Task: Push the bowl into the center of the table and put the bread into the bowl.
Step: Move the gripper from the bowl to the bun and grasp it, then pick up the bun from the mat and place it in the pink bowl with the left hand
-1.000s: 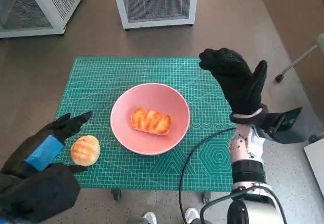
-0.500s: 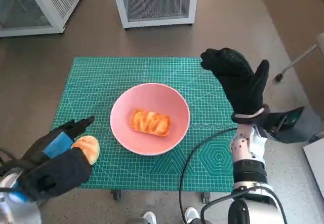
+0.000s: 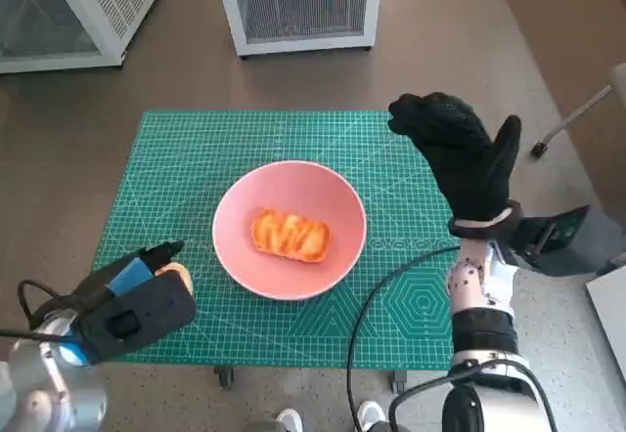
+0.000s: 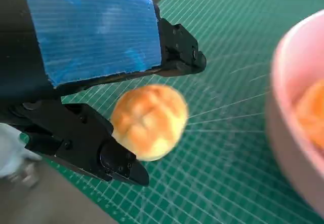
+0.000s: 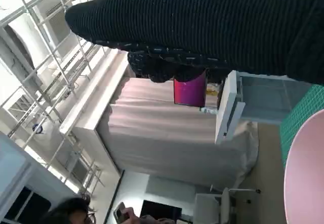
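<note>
On the green mat (image 3: pixel 196 158) no brand or legible writing showed, only its printed grid lines. One pink bowl (image 3: pixel 290 229) sat near the middle of the mat, and one glazed, oblong bread (image 3: pixel 290 236) lay inside it. A second piece, a round bun (image 4: pixel 148 121), sat on the mat just beside the bowl, at the near left edge (in the head view it was mostly hidden under the hand).

Two hands were in view. The left hand (image 3: pixel 137 290) was low over the near left corner of the mat, its blue-taped back up, its fingers (image 4: pixel 179 57) pointing toward the bowl. In the left wrist view its black fingers lay on either side of the bun with the bun between them; the picture was blurred there, so I could not tell whether they touched or pinched it.

The right hand (image 3: pixel 460 153) was raised above the far right part of the mat, well apart from the bowl, upright with its gloved fingers spread and thumb out, holding nothing.

Two white cabinets (image 3: pixel 301 2) with mesh fronts stood on the floor beyond the table.
</note>
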Tool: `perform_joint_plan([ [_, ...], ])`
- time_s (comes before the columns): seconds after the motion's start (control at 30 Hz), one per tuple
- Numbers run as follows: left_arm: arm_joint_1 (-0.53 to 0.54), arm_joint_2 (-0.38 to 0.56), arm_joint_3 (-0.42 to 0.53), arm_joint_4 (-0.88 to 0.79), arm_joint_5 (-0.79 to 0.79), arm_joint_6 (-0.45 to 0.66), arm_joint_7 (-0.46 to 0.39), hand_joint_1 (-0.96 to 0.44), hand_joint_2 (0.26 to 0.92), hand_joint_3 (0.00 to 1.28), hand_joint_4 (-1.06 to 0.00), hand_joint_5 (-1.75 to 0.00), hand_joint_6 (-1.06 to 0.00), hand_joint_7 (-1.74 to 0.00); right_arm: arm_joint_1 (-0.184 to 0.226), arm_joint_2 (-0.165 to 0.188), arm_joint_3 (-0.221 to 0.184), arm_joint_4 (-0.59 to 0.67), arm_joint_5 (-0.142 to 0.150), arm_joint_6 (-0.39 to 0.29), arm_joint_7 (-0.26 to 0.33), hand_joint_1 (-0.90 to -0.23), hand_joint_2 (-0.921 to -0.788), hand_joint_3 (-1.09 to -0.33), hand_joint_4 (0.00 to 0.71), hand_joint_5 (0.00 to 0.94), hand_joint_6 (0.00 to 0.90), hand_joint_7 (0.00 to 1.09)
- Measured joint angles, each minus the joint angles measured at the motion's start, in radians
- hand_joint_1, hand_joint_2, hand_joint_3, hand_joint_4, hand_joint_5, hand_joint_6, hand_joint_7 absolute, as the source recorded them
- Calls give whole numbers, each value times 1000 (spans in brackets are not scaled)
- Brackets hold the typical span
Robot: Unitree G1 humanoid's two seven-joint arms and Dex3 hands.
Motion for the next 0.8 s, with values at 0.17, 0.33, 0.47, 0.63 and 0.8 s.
perform_joint_plan([
  [0.17, -29, 3, -44, 59, 23, 10, 7, 47, 857, 23, -715, -170, -697, -282, 0, -1, 0, 0, 0, 0, 0, -439, -921, -403, 400, 0, 597, 2],
  [0.33, -26, 3, -41, 61, 34, -23, 51, 9, 907, 60, -686, -945, -653, -1064, 0, -2, 0, 0, 0, 0, 1, -438, -921, -402, 402, 1, 598, 2],
  [0.47, 2, 2, -15, 34, 28, -63, 78, 3, 916, 67, -666, -1026, -667, -1222, 0, -3, 1, -5, 0, 0, 1, -437, -921, -403, 403, 1, 599, 3],
  [0.63, 45, 2, 39, -32, 11, -108, 92, 2, 919, 82, -632, -1047, -672, -1278, 0, -4, 2, -16, 0, 0, 4, -438, -921, -404, 403, 1, 599, 2],
  [0.8, 68, 2, 101, -130, 0, -116, 91, 2, 919, 64, -667, -1089, -667, -1222, 1, -4, 3, -23, 0, 0, 5, -438, -921, -405, 403, 1, 599, 2],
])
